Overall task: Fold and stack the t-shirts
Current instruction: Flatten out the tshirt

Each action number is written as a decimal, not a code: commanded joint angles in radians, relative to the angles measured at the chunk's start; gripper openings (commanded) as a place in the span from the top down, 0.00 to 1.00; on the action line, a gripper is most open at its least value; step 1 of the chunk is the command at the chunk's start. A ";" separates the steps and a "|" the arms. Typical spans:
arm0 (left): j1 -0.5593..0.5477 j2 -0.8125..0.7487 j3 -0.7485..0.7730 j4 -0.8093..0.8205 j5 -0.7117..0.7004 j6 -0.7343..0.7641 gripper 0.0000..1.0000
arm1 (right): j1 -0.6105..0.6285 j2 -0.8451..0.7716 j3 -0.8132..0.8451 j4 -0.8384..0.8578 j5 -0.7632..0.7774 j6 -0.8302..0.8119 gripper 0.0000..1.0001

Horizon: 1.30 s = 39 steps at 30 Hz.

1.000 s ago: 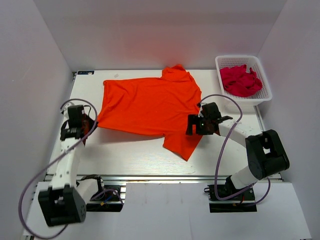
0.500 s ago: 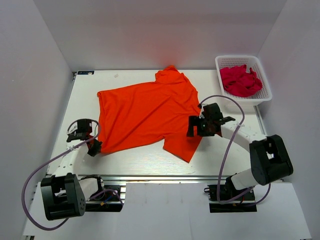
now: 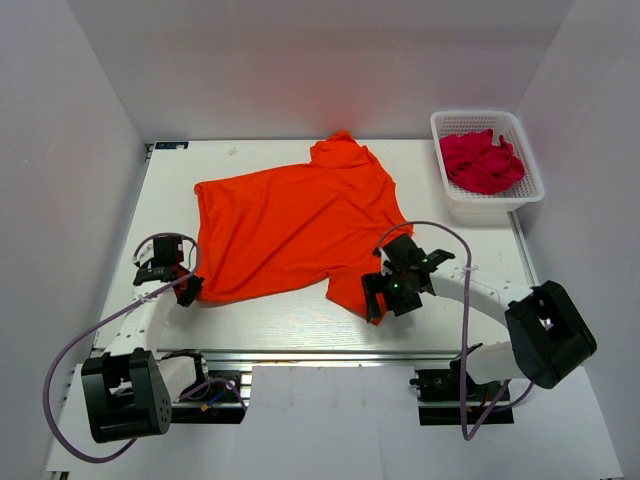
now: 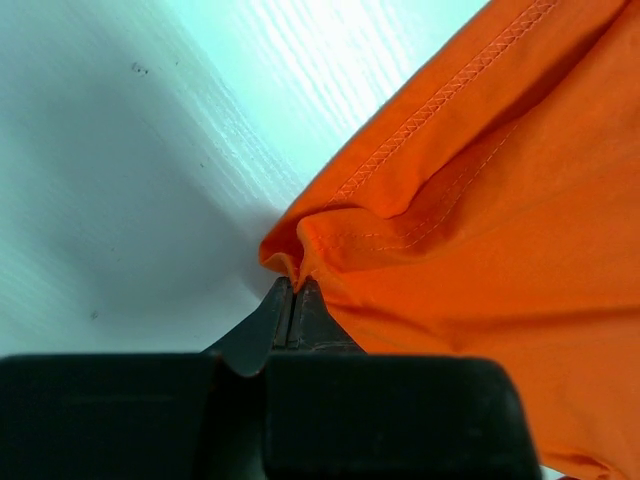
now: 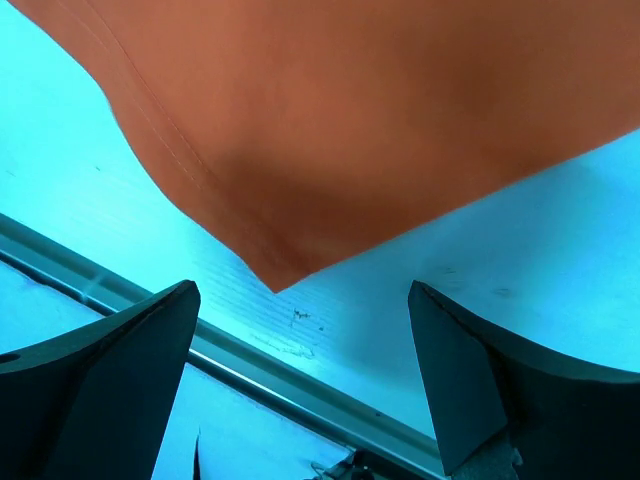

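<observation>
Top external view: my left claw point(image 3: 188, 290) sits at the near-left corner of the orange t-shirt point(image 3: 295, 225), which lies spread across the middle of the white table point(image 3: 260, 318). One sleeve points to the far edge and the other reaches toward the near edge on my right. My right claw point(image 3: 374, 300) hangs over that near sleeve, close to its lowest corner. A white basket point(image 3: 487, 205) stands at the table's far right corner, well apart from both of my claws, with crumpled pink garments point(image 3: 482, 160) inside it.

Left wrist view: my two fingers are pressed tight together on a bunched fold of the stitched hem, so this claw is clenched on the cloth. The rest of the orange fabric runs away to the right and upward from the pinch. Bare tabletop lies to the left, darkened by shadow near my fingertips.

Right wrist view: my fingers point(image 5: 110, 370) stand wide apart and grip nothing. The sleeve's pointed corner lies between them and just beyond their tips, flat on the tabletop. The orange cloth fills the upper part of the picture, and its hemmed edge slants down to that point. A metal rail point(image 5: 250, 372) along the table's near edge crosses below the corner. I cannot tell whether my fingertips touch the surface.
</observation>
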 commanded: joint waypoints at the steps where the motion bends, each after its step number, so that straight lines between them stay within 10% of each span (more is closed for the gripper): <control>1: -0.001 -0.018 -0.012 0.029 0.008 0.020 1.00 | 0.056 0.037 -0.004 -0.035 0.013 0.045 0.09; 13: -0.001 -0.018 -0.023 0.060 0.027 0.054 1.00 | 0.170 0.133 0.046 -0.013 0.243 0.217 0.30; 17: -0.001 -0.038 -0.032 0.079 0.045 0.054 1.00 | 0.181 0.140 0.056 -0.044 0.353 0.297 1.00; 31: -0.001 -0.099 0.168 0.159 0.094 0.054 1.00 | 0.150 -0.100 0.330 -0.058 0.759 0.148 1.00; 39: -0.001 0.011 0.412 0.225 0.082 0.055 1.00 | 0.082 -0.141 0.482 0.309 0.896 -0.080 1.00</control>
